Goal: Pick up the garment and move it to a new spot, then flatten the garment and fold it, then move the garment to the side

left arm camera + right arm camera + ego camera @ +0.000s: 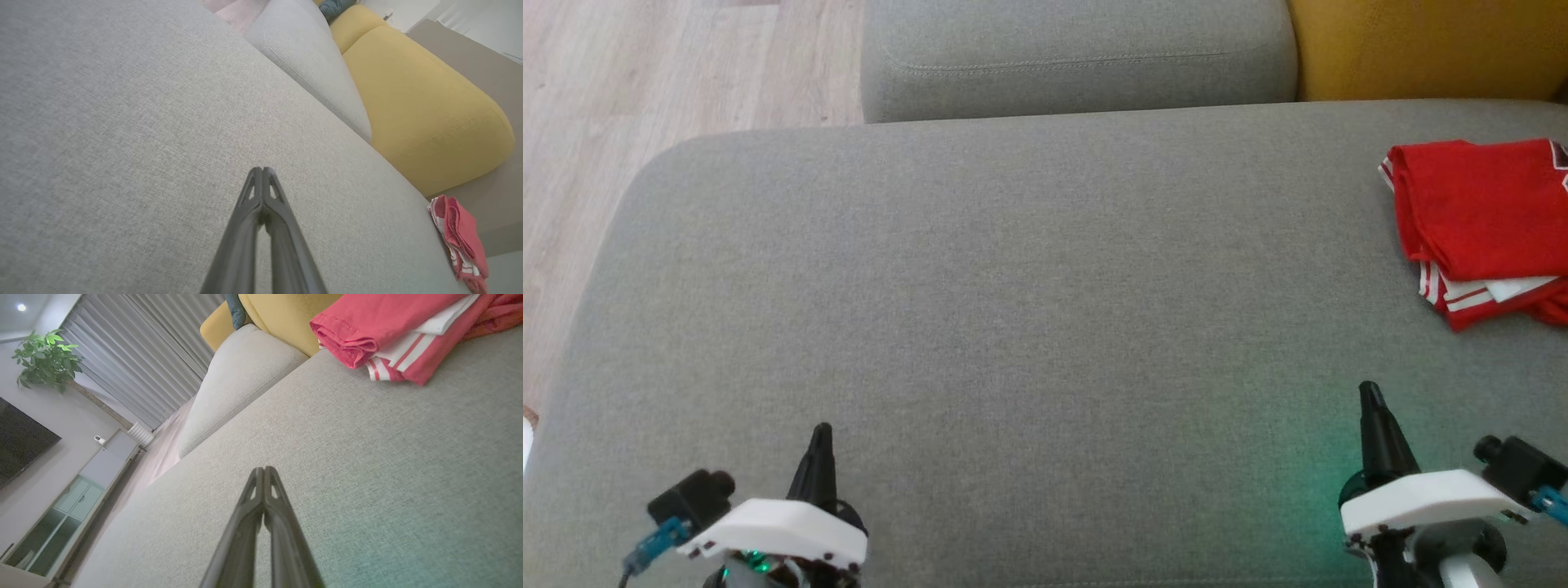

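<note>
The red garment (1478, 216) lies folded on the gray sofa (1013, 286), at about 2 o'clock in the head view. It looks soft, light and floppy, so pinch a thick folded edge, not one layer. The left pincer (822, 429) and right pincer (1369, 390) are both closed tight and hold nothing.

Garment (1478, 204) red, white stripes at edges. Sofa seat (1013, 286) grey. Cushion (282, 310) mustard yellow. Floor (645, 73) pale wood.
</note>
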Robot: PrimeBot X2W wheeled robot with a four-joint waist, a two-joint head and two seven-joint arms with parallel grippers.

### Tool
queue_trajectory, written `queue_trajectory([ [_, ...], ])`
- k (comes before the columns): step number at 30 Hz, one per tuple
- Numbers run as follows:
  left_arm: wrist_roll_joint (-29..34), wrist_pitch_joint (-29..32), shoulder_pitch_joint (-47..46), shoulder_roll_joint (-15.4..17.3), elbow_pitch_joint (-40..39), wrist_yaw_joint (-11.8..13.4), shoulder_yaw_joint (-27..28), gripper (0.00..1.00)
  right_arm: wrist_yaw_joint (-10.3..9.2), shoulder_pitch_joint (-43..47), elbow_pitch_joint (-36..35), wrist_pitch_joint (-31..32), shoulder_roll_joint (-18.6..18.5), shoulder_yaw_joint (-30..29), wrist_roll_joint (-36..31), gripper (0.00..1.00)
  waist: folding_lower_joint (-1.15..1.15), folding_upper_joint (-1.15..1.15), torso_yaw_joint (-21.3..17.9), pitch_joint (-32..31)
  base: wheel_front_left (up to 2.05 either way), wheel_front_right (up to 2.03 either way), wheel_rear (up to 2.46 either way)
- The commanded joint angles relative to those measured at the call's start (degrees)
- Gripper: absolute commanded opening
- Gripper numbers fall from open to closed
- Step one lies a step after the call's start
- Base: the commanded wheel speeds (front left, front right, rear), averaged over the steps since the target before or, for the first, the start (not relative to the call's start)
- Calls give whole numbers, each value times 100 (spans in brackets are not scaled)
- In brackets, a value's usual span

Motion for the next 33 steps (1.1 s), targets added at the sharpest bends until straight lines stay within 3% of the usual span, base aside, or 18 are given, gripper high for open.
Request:
queue_trajectory([
  [1, -183, 54, -315, 63, -218, -63, 154, 0, 14, -351, -220, 37, -60, -15, 207, 0, 0, 0, 1, 0, 0, 0, 0],
  [33, -2082, 550, -498, 80, -298, -361, 649, 0, 24, -470, -309, 389, -72, -250, 2251, 0, 0, 0, 8, 2, 0, 0, 0],
])
